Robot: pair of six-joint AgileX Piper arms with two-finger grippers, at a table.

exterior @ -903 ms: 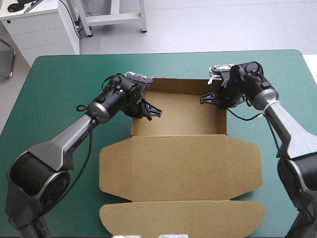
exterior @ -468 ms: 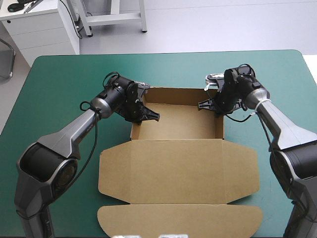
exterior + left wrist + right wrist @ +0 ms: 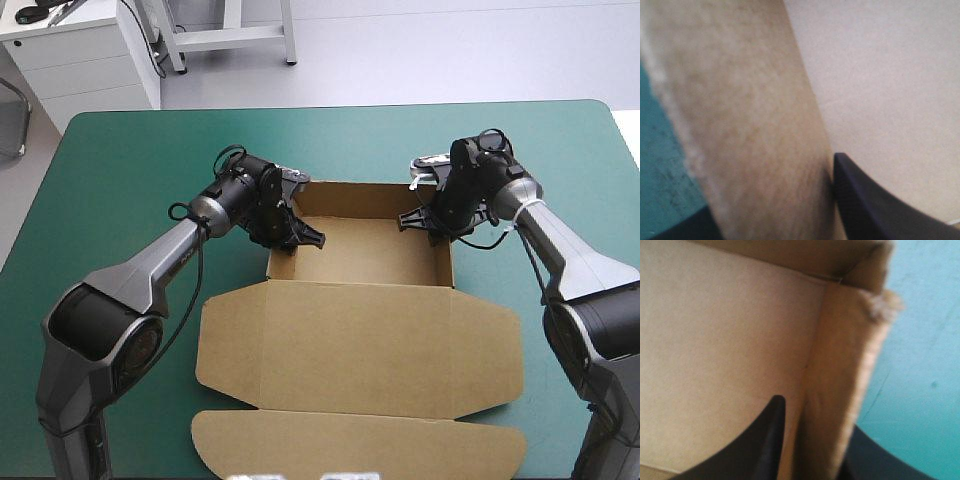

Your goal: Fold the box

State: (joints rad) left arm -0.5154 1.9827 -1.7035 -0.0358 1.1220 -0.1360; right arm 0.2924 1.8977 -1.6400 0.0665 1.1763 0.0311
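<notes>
Brown box [image 3: 360, 335] at mid-table on the teal-green cover [image 3: 120, 170]: from above, an open tray with far and side walls raised, lid flat toward the near edge. Astride the tray's left wall, the left gripper [image 3: 300, 236]; astride the right wall, the right gripper [image 3: 421, 218], both near the far corners. Grip unreadable from up here.

From the left wrist: wall sandwiched between the black fingers [image 3: 875, 210], one on its inner face, the other barely showing outside; partly open around the board.

From the right wrist: same straddle, one finger inside, one outside, partly open around the wall; tray's far corner ahead, unseen from the left wrist.
</notes>
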